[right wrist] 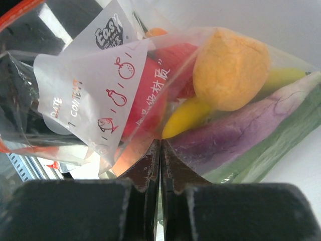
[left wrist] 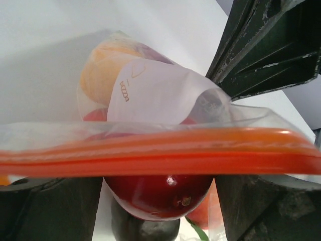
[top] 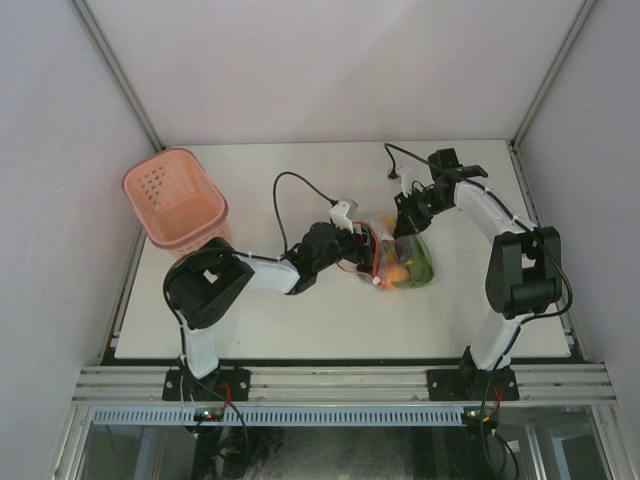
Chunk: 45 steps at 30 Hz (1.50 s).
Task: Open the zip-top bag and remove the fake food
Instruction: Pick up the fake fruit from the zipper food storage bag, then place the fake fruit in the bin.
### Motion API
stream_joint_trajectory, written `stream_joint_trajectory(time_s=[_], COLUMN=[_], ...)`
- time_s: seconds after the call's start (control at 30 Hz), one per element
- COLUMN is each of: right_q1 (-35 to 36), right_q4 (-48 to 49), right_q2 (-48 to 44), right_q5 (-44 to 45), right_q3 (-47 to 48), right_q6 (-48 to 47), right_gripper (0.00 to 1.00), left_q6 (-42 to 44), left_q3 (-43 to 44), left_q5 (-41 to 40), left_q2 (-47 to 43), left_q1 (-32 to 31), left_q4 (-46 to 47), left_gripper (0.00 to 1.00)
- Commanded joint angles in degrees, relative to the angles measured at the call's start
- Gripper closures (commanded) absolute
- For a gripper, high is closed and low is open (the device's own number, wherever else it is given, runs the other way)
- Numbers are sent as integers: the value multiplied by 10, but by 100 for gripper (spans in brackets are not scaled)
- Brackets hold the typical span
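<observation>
The clear zip-top bag (top: 402,258) lies mid-table, packed with fake food. In the left wrist view its orange-red zipper strip (left wrist: 160,155) runs straight across. A dark red round piece (left wrist: 158,193) shows below the strip, inside the plastic. My left gripper (left wrist: 158,213) is closed on that piece at the bag's mouth, one finger (left wrist: 50,211) on each side. My right gripper (right wrist: 160,143) is shut on the bag's film. Beyond it lie an orange round piece (right wrist: 230,68), a purple eggplant (right wrist: 241,133), a yellow piece (right wrist: 188,116) and green leaves (right wrist: 281,135).
A pink perforated basket (top: 178,200) stands at the back left of the white table (top: 300,320). Black cables (top: 290,190) loop over the table behind the arms. Grey walls close in the back and both sides.
</observation>
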Motion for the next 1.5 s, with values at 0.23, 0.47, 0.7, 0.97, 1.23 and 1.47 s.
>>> stream_joint_trajectory(time_s=[0.23, 0.47, 0.7, 0.97, 1.23, 1.47], right_q1=[-9, -11, -12, -12, -13, -13], right_q4=[16, 19, 19, 20, 20, 21], right_q2=[-14, -18, -20, -25, -33, -39], right_q5=[-10, -15, -19, -23, -29, -36], right_q3=[21, 18, 18, 18, 17, 16], right_q6=[9, 9, 7, 6, 3, 2], right_gripper=[100, 100, 100, 100, 100, 100], left_q6=[-60, -57, -33, 34, 69, 87], left_q3=[-66, -113, -135, -110, -100, -81], left_q5=[32, 45, 43, 3, -22, -31], left_q2=[-86, -149, -192, -249, -312, -349], left_q1=[41, 62, 79, 84, 84, 85], left_q4=[-22, -40, -103, -251, -336, -394], left_gripper=[64, 68, 68, 68, 69, 69])
